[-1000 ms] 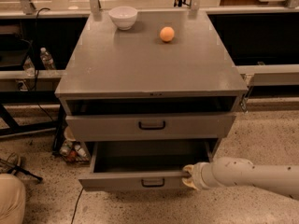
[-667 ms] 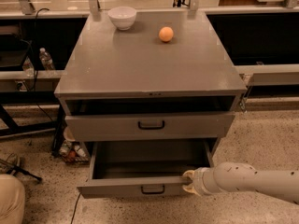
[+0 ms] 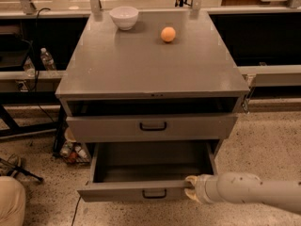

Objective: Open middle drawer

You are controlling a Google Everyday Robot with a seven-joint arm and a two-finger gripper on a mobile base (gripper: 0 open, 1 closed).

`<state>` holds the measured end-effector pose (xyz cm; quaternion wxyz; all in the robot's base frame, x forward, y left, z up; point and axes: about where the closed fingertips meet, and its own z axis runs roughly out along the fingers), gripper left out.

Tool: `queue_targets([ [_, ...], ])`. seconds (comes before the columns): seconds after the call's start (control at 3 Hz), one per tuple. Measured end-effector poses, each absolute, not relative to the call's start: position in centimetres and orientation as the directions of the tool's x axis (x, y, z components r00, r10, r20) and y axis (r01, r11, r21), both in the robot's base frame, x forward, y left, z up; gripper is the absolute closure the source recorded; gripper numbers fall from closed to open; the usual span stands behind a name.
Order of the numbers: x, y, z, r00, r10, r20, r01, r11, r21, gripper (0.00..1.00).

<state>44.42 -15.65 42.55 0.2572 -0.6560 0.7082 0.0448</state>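
Your end effector touches the right front end of the middle drawer; its grip cannot be told. The drawer is out slightly farther now.

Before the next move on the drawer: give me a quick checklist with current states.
1. Middle drawer open: ok, it stands well out, inside exposed.
2. Gripper on the handle: not ok, it is at the right end of the drawer front, beside the handle.
3. Upper drawer fully shut: cannot tell, a dark gap shows above its front.
4. Bowl and orange away from the cabinet's front edge: ok, both sit near the back.
5. Drawer level on its runners: cannot tell.
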Motion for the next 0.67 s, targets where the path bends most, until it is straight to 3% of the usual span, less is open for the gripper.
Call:
queue_targets([
  [0.67,43.68,-15.64,42.77,-0.009,-0.905,-0.424,-0.951,0.139,-0.275,1.00],
])
